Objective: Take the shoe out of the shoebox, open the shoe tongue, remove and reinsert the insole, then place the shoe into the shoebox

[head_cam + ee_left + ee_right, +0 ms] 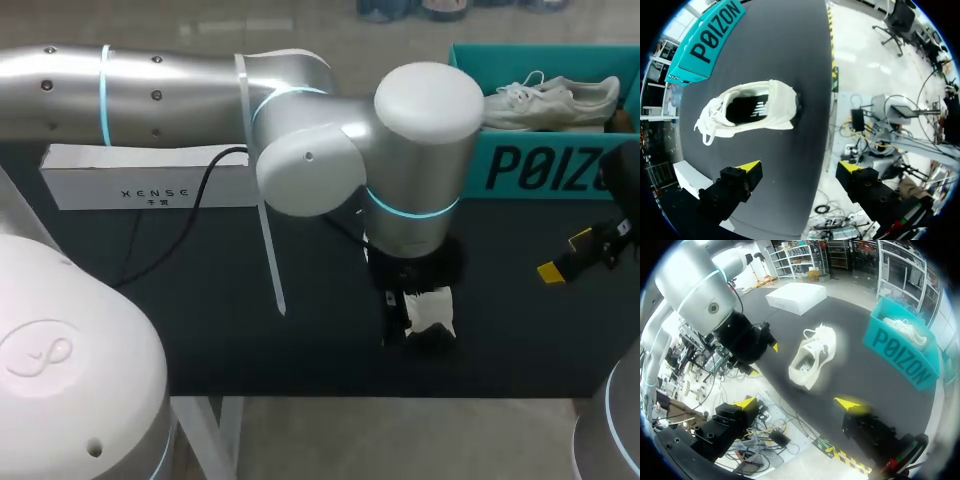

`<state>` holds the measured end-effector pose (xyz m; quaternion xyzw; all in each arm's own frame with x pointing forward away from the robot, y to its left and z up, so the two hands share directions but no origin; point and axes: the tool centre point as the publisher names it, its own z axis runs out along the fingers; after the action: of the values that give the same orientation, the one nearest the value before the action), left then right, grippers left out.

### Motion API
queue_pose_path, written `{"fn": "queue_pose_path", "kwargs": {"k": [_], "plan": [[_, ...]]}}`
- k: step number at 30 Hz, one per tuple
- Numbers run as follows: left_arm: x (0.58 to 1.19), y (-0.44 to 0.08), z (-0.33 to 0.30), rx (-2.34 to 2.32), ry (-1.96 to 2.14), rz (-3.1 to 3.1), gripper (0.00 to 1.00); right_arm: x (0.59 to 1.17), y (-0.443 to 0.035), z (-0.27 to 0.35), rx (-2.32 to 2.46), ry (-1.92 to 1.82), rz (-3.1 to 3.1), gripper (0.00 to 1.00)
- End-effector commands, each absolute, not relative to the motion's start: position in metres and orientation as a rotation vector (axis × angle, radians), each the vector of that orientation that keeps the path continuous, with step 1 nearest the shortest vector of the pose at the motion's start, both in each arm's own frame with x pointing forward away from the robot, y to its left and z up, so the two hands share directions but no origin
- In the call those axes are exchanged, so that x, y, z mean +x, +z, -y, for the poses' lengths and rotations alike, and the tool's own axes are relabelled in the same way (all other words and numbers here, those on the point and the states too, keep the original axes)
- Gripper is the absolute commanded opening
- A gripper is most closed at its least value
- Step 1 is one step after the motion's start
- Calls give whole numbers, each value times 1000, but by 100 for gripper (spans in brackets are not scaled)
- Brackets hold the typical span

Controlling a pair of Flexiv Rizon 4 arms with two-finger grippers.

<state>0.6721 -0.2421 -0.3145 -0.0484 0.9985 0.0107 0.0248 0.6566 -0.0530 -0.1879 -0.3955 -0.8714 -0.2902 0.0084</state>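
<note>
Left gripper (800,167) over the shoe (747,110), fingers spread and empty.
The shoe lies on the table (790,50) just ahead of the left gripper's tips. Its long axis runs roughly along the line between them, heel toward the near edge and toe toward the far side. The right gripper (797,402), also spread and empty, stands well apart, and the shoebox (520,165) lies beyond.

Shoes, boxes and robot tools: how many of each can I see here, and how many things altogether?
White shoes: 2 (loose shoe, boxed shoe)
Boxes: 2 (teal shoebox, white box)
Tools: 2 (left tool, right tool), both open
Total: 6
</note>
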Motion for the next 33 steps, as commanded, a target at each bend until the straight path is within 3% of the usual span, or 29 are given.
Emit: {"fn": "queue_pose_path", "kwargs": {"k": [1, 33], "plan": [[678, -322, 254, -153, 18, -3100, 100, 655, -189, 53, -1239, -909, 2725, 100], [703, -367, 329, -257, 102, -3121, 100, 655, -189, 53, -1239, -909, 2725, 100]]}}
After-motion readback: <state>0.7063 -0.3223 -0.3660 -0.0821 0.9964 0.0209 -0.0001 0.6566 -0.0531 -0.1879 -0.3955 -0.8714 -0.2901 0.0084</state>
